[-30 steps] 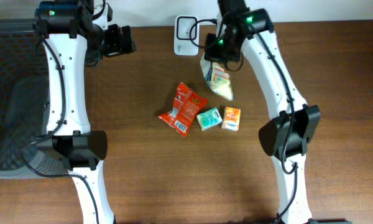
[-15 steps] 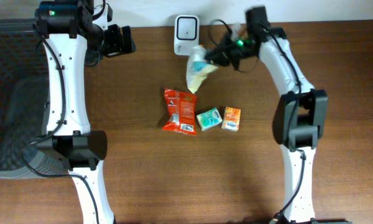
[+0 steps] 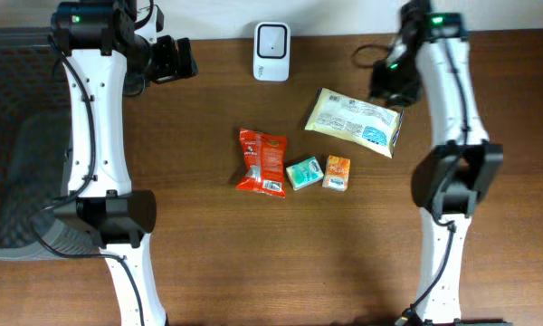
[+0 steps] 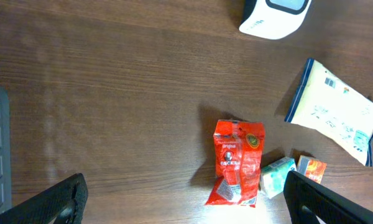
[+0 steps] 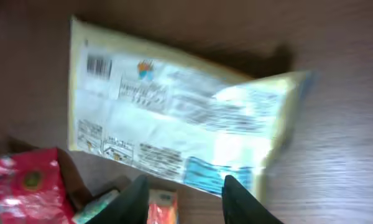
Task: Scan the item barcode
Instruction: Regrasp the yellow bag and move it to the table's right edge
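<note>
We see the pale yellow packet [image 3: 355, 119] lying flat on the table [image 3: 208, 254], right of centre, its barcode [image 5: 99, 65] facing up. The right gripper [image 3: 386, 83] hangs by its far right corner, fingers partly apart, holding nothing. The white scanner [image 3: 271, 39] stands at the far edge, left of the packet. Nearer to us a red bag [image 3: 262, 161], a teal box [image 3: 303, 173] and an orange box [image 3: 337, 173] lie in a row. At the far left, the left gripper [image 3: 183, 59] gapes wide and empty.
</note>
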Tool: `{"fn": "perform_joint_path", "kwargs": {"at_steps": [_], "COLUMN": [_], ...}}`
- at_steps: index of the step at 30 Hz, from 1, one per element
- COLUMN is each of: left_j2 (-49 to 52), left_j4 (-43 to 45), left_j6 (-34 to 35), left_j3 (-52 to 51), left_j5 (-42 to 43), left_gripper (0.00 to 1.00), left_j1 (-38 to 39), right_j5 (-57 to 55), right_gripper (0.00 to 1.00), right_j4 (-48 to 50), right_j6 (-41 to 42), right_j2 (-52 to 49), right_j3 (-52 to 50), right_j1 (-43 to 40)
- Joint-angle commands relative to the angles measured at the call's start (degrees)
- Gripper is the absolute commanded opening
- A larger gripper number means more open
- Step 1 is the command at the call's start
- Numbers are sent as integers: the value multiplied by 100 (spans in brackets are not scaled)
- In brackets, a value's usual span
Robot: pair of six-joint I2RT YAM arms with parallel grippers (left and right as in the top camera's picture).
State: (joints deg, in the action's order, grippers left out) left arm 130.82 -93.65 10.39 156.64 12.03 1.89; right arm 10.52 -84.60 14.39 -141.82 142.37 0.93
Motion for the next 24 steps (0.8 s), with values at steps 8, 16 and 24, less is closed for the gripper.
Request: {"fn": "perform_joint_path", "kwargs": {"at_steps": [8,16,24], "left_j2": [-42,-42,-42], "left_j4": [11,11,11], "left_j6": [48,48,48], "left_j3": [15,13,15], "left_j5": [-4,-2,-2], "left_gripper": [99,99,99], "left_j1": [-31,-31,-31], "right_j5": [-396,1290,2824], "right_gripper": [50,99,99], "right_j4": [1373,-551,1784], "right_j6": [-1117,-3716,-4625], "right_j2": [-179,-216,-219], "right_j3": [-1561,1338,-1567], "right_j1": [2151,184,258]}}
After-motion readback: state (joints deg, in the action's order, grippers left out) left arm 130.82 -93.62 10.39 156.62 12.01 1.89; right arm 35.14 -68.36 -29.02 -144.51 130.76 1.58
